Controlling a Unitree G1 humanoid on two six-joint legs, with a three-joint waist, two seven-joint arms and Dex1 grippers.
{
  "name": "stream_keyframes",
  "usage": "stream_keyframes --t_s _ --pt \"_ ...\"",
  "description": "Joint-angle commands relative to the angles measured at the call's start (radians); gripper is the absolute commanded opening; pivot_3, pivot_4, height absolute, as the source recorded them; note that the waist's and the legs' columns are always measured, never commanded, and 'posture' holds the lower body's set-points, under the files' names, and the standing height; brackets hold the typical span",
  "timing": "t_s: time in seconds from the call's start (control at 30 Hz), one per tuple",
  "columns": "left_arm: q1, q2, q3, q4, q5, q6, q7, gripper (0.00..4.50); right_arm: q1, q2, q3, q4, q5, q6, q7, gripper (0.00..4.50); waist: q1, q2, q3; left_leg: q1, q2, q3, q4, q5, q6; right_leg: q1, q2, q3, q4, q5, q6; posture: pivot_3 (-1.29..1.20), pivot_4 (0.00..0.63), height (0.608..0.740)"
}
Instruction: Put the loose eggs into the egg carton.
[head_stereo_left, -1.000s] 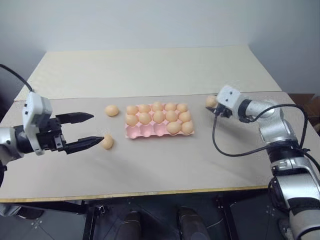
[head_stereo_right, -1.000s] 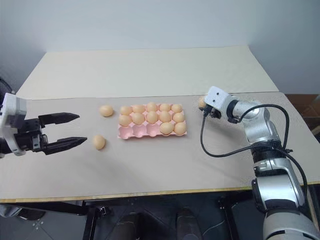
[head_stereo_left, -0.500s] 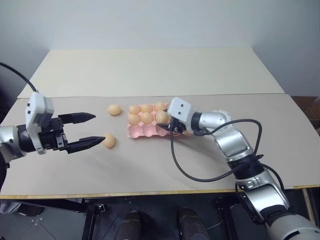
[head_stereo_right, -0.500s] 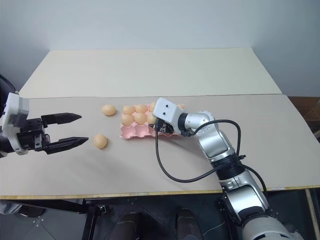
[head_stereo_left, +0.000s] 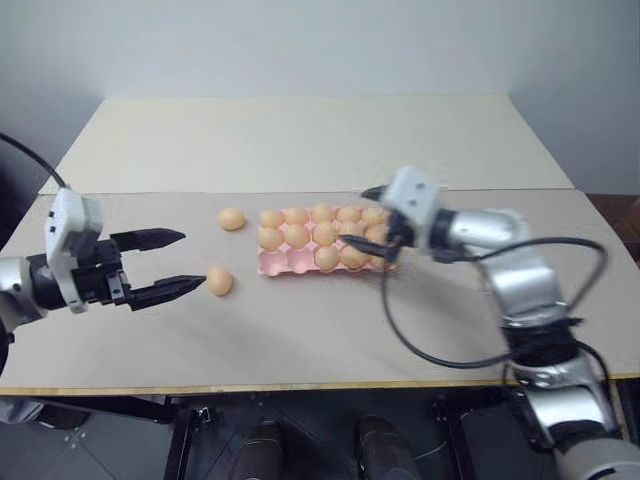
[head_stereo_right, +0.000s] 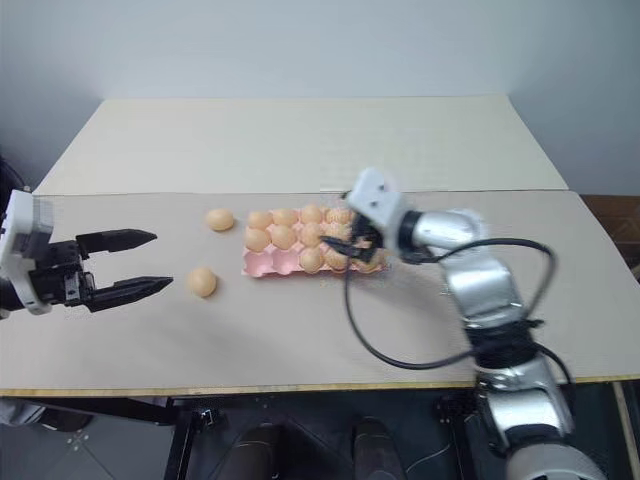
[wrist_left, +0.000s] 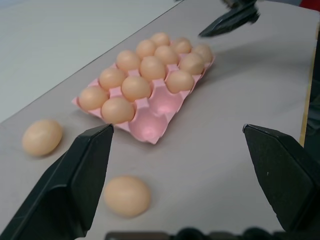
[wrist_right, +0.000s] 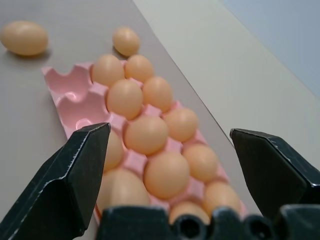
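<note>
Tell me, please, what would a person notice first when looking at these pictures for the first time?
The pink egg carton in the middle of the table catches the eye first: nearly full of pale orange eggs, two cups at its near left end empty. Two loose eggs lie on the table to its left, the nearer one just ahead of the open left gripper. The right gripper, open, is over the carton's right end.

A: Setting?
B: A robot test bench in a lab, by the look of it. Bare beige table (head_stereo_left: 300, 140) made of two boards butted together, plain grey-white wall (head_stereo_left: 300, 40) at 12 o'clock.
A: Further evidence?
B: Exposed black cable (head_stereo_left: 440, 340) looping off the arm; no household furnishings or clutter.
</note>
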Motion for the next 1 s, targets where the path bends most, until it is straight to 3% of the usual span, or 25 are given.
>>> stream_keyframes --t_s 0.03,0.2,0.3,0.7,1.0 --pt "0.023 0.022 0.074 -0.027 -0.010 0.012 -0.001 4.50 0.054 -0.111 -0.160 -0.104 0.113 0.028 0.066 4.48 0.000 0.000 0.000 0.000 0.000 0.001 0.000 0.000 0.000 0.000 0.000 0.000 0.000 0.000 0.000 0.00 0.150 0.740" --pt "0.065 0.014 0.133 -0.040 -0.015 0.022 0.009 4.50 0.201 -0.253 -0.350 -0.146 0.247 0.015 0.176 4.48 -0.001 0.000 0.000 0.002 0.002 0.004 0.000 0.000 0.001 0.001 0.001 0.001 0.000 0.000 -0.001 0.00 0.150 0.740" --pt "0.071 -0.004 0.145 -0.041 -0.020 0.021 0.026 4.50 0.282 -0.289 -0.392 -0.141 0.261 -0.035 0.199 4.48 -0.002 0.000 0.000 0.003 0.003 0.005 0.000 -0.001 0.001 0.002 0.002 0.002 0.000 0.000 -0.001 0.00 0.150 0.740" --pt "0.126 -0.059 0.074 -0.049 0.060 0.055 0.165 4.50 0.311 -0.264 -0.284 -0.149 0.310 -0.041 0.168 4.48 -0.002 0.000 0.000 0.004 0.004 0.008 0.000 -0.001 0.001 0.003 0.002 0.005 -0.001 0.001 -0.001 0.00 0.150 0.740" --pt "0.004 -0.273 -0.135 0.012 0.197 0.021 0.432 4.50 0.290 -0.233 -0.207 -0.141 0.309 -0.068 0.134 4.48 0.007 -0.001 0.000 0.004 0.003 0.008 0.001 -0.001 0.001 0.003 0.002 0.004 -0.001 0.002 0.000 0.00 0.150 0.740"
